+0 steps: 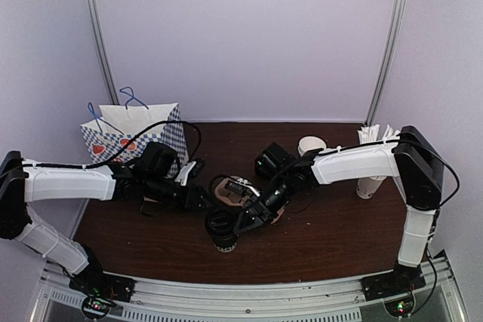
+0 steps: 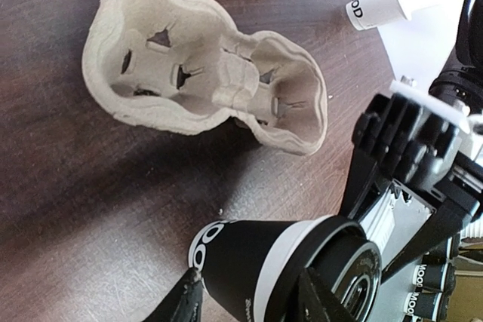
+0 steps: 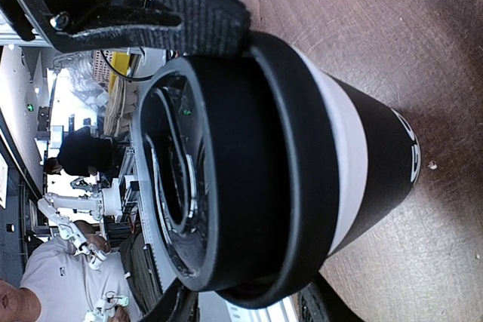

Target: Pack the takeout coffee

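1. Lid: the lid (image 3: pixel 219 148) sits on the cup (image 1: pixel 221 231). This step is judged done.
2. Cup position: the cup stands upright on the table (image 1: pixel 324 239), just in front of the carrier (image 2: pixel 98 73) and outside it.
3. Right gripper (image 1: pixel 250 219): it is clamped across the lid rim, with one finger on each side in the wrist view. It holds the cup at medium width.
4. Left gripper (image 2: pixel 249 298): its fingertips flank the cup's upper body at medium width. Whether they touch the cup cannot be told.
5. Carrier: both wells are empty.
6. Bag (image 1: pixel 136 137): it stands at the back left, well apart from the cup. Its contents are hidden.
7. Remaining, as judged: seat the cup in a carrier well, then possibly load the carrier into the bag. Packing proper is not yet begun, so the task is judged to be at its midpoint at most.
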Robot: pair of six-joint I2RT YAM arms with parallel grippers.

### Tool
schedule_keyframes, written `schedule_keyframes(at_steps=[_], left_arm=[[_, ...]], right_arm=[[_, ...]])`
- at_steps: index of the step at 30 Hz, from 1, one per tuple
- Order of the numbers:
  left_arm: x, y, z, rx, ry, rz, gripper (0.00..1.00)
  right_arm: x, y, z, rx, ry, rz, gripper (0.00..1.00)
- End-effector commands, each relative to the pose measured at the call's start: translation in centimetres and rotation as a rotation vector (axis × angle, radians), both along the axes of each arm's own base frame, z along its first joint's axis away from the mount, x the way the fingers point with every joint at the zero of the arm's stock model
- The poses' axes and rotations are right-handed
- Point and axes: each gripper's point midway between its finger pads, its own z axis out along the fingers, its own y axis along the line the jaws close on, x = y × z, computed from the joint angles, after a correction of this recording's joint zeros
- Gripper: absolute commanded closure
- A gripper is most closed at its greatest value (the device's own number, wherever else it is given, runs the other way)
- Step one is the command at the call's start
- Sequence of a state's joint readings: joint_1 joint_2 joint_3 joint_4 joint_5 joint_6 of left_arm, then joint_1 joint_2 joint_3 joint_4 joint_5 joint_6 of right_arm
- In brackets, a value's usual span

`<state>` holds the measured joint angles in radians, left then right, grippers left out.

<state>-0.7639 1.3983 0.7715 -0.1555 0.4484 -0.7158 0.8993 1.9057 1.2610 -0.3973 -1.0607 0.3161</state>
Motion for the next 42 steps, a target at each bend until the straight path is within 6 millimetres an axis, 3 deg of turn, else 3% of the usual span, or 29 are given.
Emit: schedule_keyframes(at_steps=[1,7,12,17,20,24,28,32,37,42], left_arm=[[-1.1,1.6,-2.1,0.051,0.058,0.029,0.56],[-1.6,2.0,-3.1,0.054,0.077,0.037,0.6],[-1.9,2.3,-4.7,0.084,0.104,0.038,0.62],[-2.5,4.0,-8.2,0.201,0.157,0.064,0.63],[-2.9,5.2,-10.2,0.264,0.184,0.09,0.65],[-2.9,5.1,-10.4,0.257,0.181,0.086,0.66],[-1.4,3.4,-7.1,0.185,0.074,0.039,0.66],[0.1,1.8,-3.0,0.11,-0.038,0.012,0.65],[1.4,1.2,0.7,0.06,-0.135,0.023,0.58],[1.5,1.5,2.9,0.072,-0.188,0.046,0.39]], right_arm=[[0.8,0.2,-2.1,-0.069,-0.015,-0.021,0.56],[1.5,-0.6,-4.4,-0.158,-0.013,-0.052,0.56],[2.2,-2.7,-8.2,-0.328,-0.054,-0.082,0.57],[1.8,-5.1,-12.8,-0.494,-0.036,-0.094,0.56],[1.7,-5.6,-14.0,-0.535,-0.028,-0.089,0.56],[2.0,-4.2,-11.5,-0.436,-0.044,-0.065,0.56],[2.6,-2.6,-6.5,-0.284,-0.128,-0.032,0.56],[2.6,-2.0,-2.8,-0.171,-0.205,-0.015,0.56],[2.4,-2.3,-1.8,-0.136,-0.239,0.003,0.56],[2.1,-2.2,0.0,-0.09,-0.265,0.026,0.56]])
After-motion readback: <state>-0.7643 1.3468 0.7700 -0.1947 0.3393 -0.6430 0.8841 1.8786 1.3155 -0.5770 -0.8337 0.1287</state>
